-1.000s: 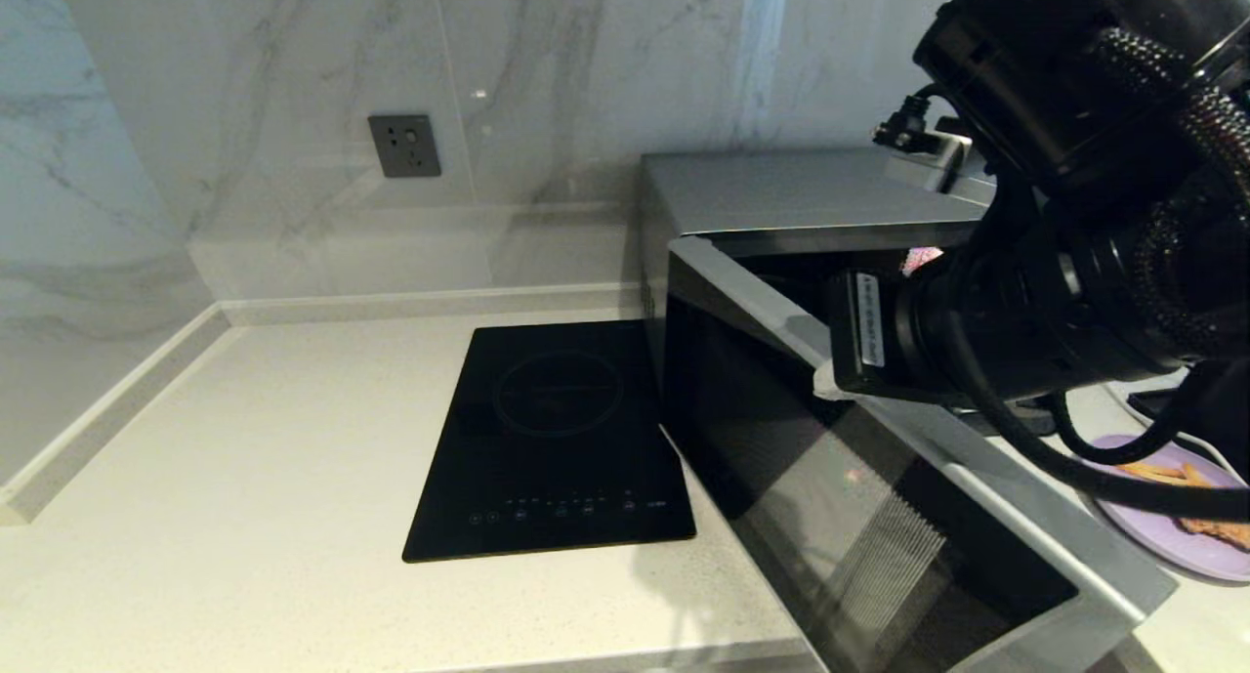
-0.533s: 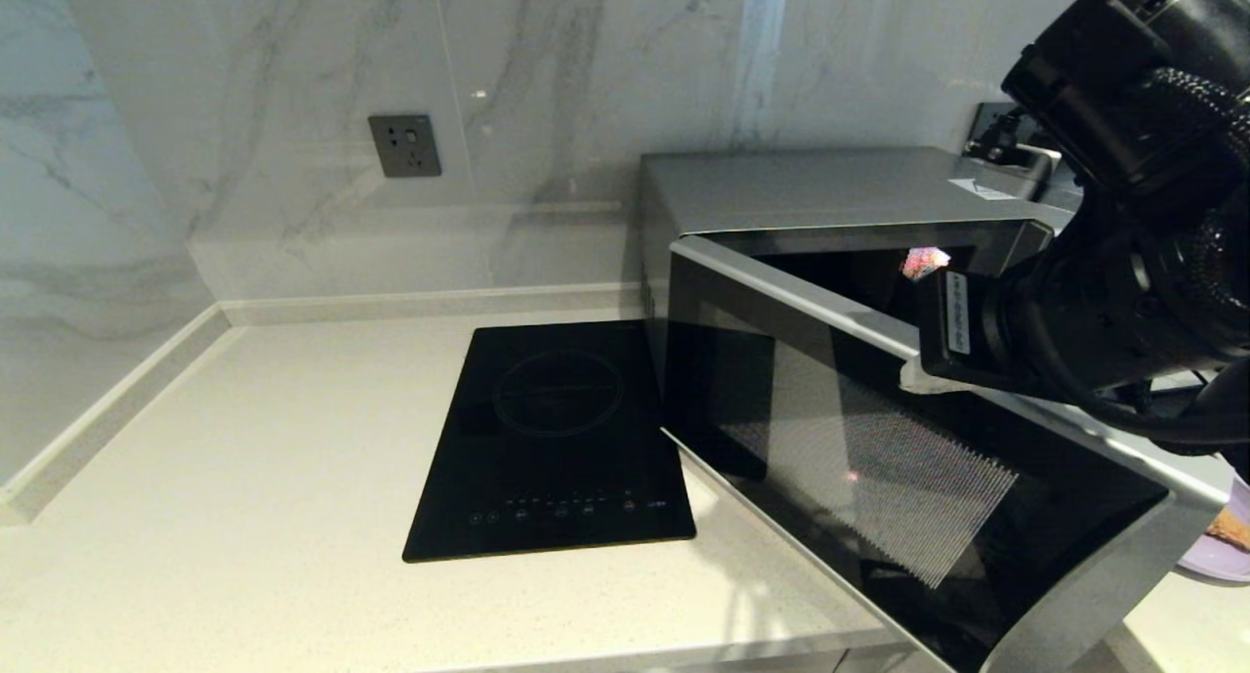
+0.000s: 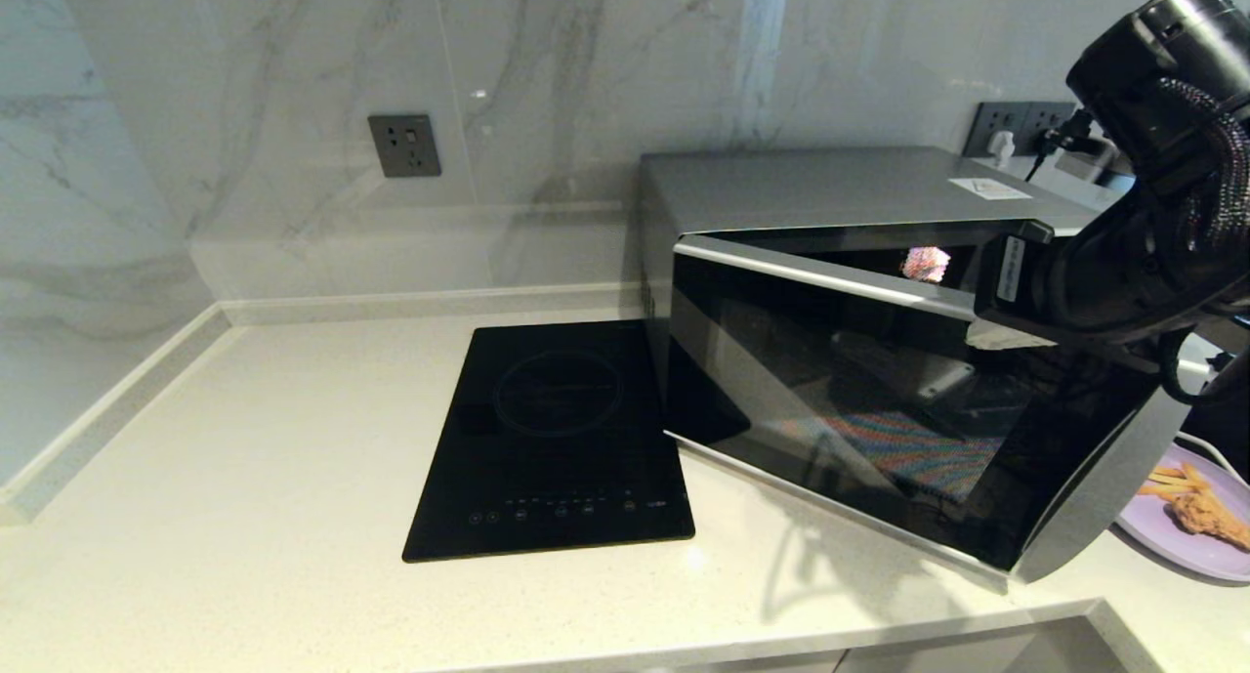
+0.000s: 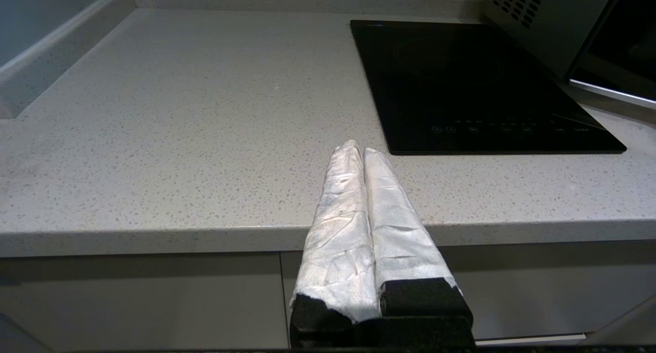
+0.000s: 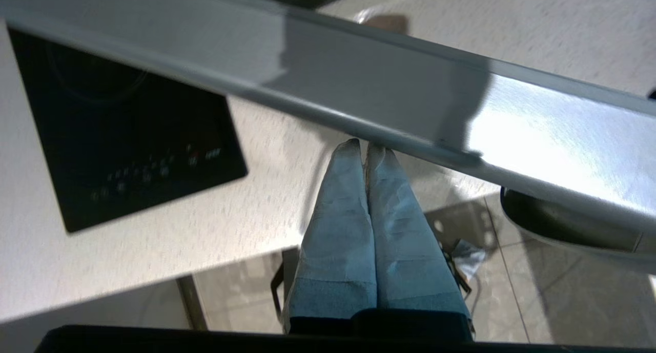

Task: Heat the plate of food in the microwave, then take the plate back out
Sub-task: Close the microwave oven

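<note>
Pushing the microwave (image 3: 879,399) door shut, plate of food (image 3: 1196,517) left outside, lower right

Right gripper (image 5: 366,150) clenched, empty, touching door edge; left gripper (image 4: 357,150) clenched, parked; door still partly open

The right arm reaches in from the right, its wrist bent downward, and the right pincer (image 5: 366,147) has its two wrapped fingers (image 5: 338,225) pressed flat together, tips against the top edge of the microwave door (image 5: 410,112). The left pincer (image 4: 357,149) hangs low at the desk (image 4: 154,138) front, fingers closed, holding nothing.
</note>
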Available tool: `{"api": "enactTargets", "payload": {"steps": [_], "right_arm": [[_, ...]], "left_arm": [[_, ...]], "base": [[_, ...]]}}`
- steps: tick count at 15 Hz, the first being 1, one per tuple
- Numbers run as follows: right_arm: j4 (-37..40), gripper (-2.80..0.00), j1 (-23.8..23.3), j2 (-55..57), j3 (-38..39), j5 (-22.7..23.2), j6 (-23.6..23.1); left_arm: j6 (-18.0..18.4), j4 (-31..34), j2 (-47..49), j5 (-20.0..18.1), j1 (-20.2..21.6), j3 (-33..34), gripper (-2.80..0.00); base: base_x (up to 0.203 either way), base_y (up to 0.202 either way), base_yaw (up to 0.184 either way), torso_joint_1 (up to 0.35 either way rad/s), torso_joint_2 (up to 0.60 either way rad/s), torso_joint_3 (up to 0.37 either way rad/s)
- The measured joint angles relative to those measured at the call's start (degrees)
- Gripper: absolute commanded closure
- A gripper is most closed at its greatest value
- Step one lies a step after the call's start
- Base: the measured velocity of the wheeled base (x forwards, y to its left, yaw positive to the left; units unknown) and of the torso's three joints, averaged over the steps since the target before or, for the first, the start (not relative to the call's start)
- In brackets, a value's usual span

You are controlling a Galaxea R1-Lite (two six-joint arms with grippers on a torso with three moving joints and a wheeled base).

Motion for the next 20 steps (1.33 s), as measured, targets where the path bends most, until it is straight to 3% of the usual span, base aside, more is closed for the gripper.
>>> {"api": "enactTargets", "payload": {"steps": [10,20], "right_arm": [[-14.60,0.00,-12.89,7.79,-0.26,2.24,-3.11],[-19.38,0.00,-17.80,15.44,-6.18,7.20,-3.25]], "left_arm": [[0.00,-0.02,0.00,0.00,0.00,0.00,0.00],[0.02,-0.02,0.00,0.00,0.00,0.00,0.00]], "base": [[0.000,0.000,0.000,0.000,0.00,0.000],[0.000,0.000,0.000,0.000,0.00,0.000]]}}
